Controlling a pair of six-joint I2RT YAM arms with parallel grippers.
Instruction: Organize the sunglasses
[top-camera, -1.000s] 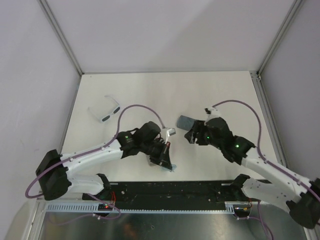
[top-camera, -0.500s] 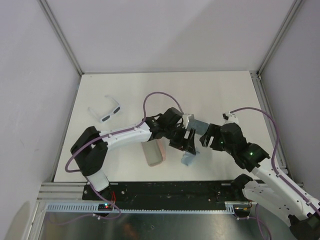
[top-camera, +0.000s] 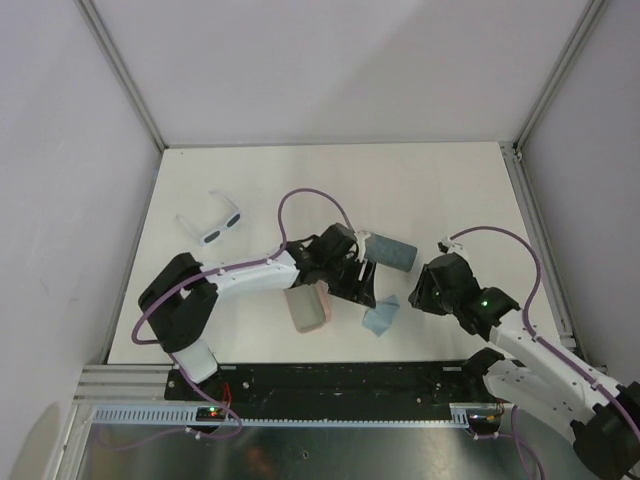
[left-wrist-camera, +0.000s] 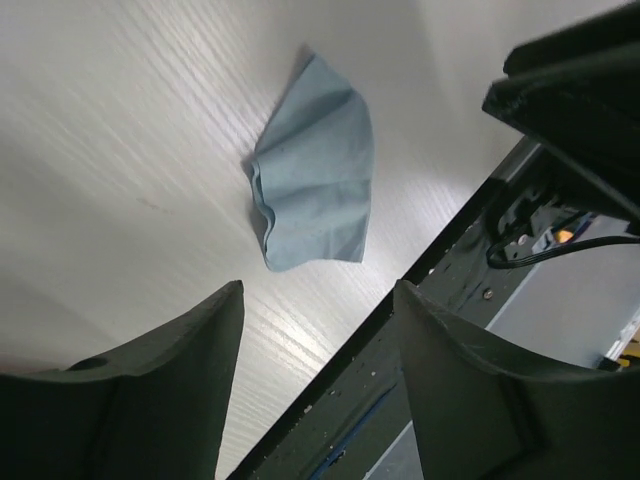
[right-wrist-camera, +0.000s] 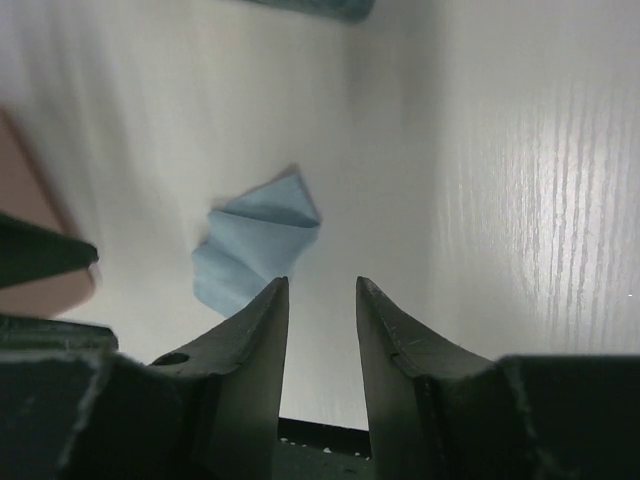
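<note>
**HAZARDS AND CONTAINER STATUS**

**Tool state.** The left tool is spread wide and nothing is held in it. It hangs over the light blue cloth at the middle of the surface. The right tool is narrowed to a slim gap with nothing pinched, just right of the same cloth.

**Task item.** The white-framed sunglasses lie at the far left, well apart from both tools and both cases. The dark-framed pair is not seen in any view.

**Hazards.**
1. Both tools are crowded around the cloth. Contact between them is judged likely if both are advanced together.
2. The cloth lies close to the near edge and could be swept off by a low pass.
3. A long reach to the far left is needed. The light frame could be pushed away by a misaligned pinch.

**Containers.** The pink case lies just left of the cloth, and the grey-blue case lies beyond it. The contents of both are hidden.
</note>
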